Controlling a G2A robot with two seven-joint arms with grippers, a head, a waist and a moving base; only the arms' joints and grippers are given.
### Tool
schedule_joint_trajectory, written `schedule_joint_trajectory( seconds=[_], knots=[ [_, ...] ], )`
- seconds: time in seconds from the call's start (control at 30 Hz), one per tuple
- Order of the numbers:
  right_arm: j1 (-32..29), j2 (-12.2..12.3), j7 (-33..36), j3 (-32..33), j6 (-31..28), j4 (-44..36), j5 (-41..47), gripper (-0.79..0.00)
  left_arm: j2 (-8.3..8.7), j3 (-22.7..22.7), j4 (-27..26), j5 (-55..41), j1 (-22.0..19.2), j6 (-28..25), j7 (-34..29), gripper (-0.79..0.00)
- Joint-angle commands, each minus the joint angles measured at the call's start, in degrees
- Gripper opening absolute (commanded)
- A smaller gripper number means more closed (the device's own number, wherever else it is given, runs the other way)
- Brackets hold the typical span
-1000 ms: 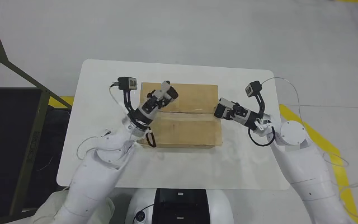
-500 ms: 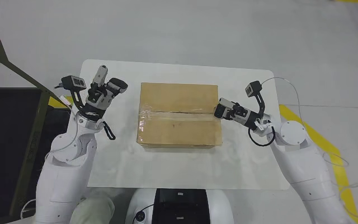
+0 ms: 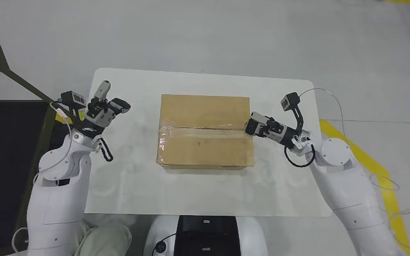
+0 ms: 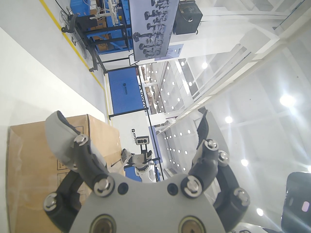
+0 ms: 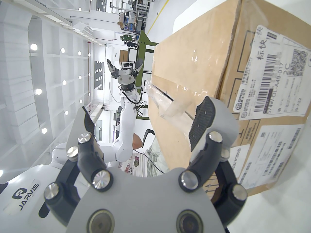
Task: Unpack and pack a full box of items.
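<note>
A closed brown cardboard box [image 3: 205,131] lies in the middle of the white table [image 3: 282,185], its flaps sealed by clear tape along the centre seam [image 5: 165,98]. White shipping labels [image 5: 274,83] cover its right end. My right gripper [image 3: 254,125] is at the box's right end, at seam height, open, one pad [image 5: 203,122] close to the peeling tape end. My left gripper [image 3: 109,102] is raised over the table's left part, well away from the box [image 4: 36,161], open and holding nothing; it also shows far off as the left gripper [image 5: 125,65].
A dark green frame [image 3: 25,89] and a black surface [image 3: 25,147] stand off the table's left edge. Yellow floor lines [image 3: 346,144] run beyond the right edge. The table in front of and behind the box is bare.
My left arm has swung away from the box top, leftwards across the table to its left edge. The right arm and the box have stayed put.
</note>
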Motion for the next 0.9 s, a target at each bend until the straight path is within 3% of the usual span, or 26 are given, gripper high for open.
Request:
schedule_joint_trajectory(
  seconds=[0.0,0.17,0.87],
  knots=[
    [0.0,0.0,0.0,0.0,0.0,0.0,0.0,0.000,0.10,-0.3,1.3,0.4,-0.9,0.2,-0.6,0.000],
    [0.0,0.0,0.0,0.0,0.0,0.0,0.0,0.000,0.23,-0.1,4.8,1.1,-4.1,0.0,-1.1,0.000],
    [0.7,-0.1,-1.3,0.8,0.8,-3.8,-0.3,0.000,0.23,-0.1,4.8,1.1,-4.1,0.0,-1.1,0.000]
  ],
)
